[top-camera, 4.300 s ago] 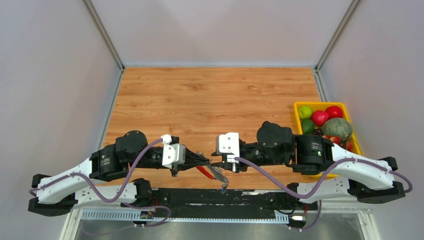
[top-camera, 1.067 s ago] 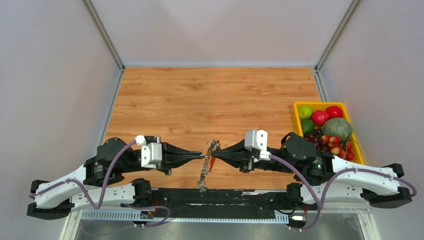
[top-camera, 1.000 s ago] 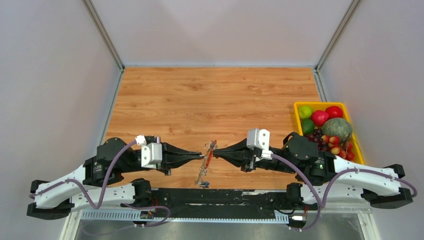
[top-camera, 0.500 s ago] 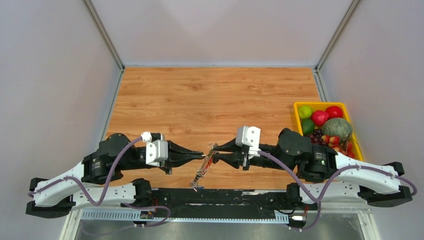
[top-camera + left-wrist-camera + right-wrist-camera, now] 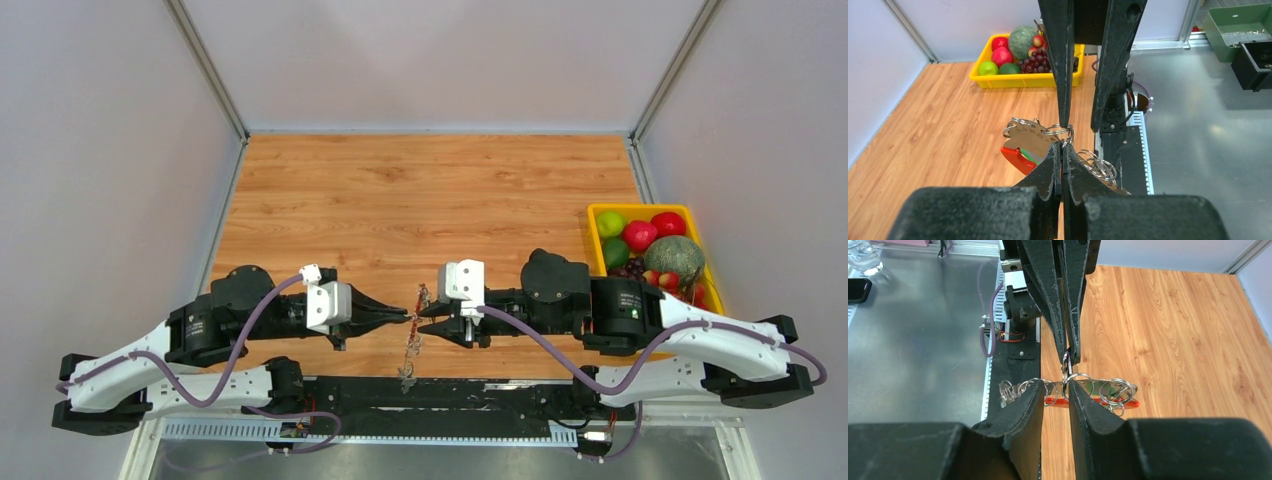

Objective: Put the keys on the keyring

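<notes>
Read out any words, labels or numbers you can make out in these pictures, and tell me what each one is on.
No text here can be read for certain.
Tan tag beside the keyring: a row of small marks along its upper edge, too blurred to read.
Right arm motor sticker: too small to read.
Left arm motor sticker: too small to read.
</notes>
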`<state>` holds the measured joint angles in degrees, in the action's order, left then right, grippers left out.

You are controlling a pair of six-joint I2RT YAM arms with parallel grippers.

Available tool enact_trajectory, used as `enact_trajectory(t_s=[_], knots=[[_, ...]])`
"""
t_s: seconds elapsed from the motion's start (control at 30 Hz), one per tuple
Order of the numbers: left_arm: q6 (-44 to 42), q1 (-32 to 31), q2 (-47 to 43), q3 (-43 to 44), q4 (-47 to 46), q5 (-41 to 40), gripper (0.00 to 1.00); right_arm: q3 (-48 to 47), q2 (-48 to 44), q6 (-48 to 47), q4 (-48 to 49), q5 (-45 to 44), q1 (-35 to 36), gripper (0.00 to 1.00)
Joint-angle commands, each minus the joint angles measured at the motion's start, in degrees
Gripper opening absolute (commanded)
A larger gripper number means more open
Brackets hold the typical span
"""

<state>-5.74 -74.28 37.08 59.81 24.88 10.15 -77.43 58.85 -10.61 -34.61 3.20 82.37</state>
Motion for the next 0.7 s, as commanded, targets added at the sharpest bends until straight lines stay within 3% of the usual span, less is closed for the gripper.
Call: enact_trajectory(t_s=[0.0,0.4,0.67], knots=[[-1.00,-0.07,-0.52,2.98,-1.71,0.04,0.00,-4.79,0.08,-0.20,-3.63,-0.48,0.25,0.30],[-1.22,-0.07,-0.07,3.27,-1.03,1.19,0.00,-6.54,2.23,-1.09,-5.03,-0.27,0.25,0.40],[-1.37,-0.07,0.02,3.30,-1.09,1.65,0.00,-7.61,4.63,-2.16,-4.90,0.39,0.25,0.40]])
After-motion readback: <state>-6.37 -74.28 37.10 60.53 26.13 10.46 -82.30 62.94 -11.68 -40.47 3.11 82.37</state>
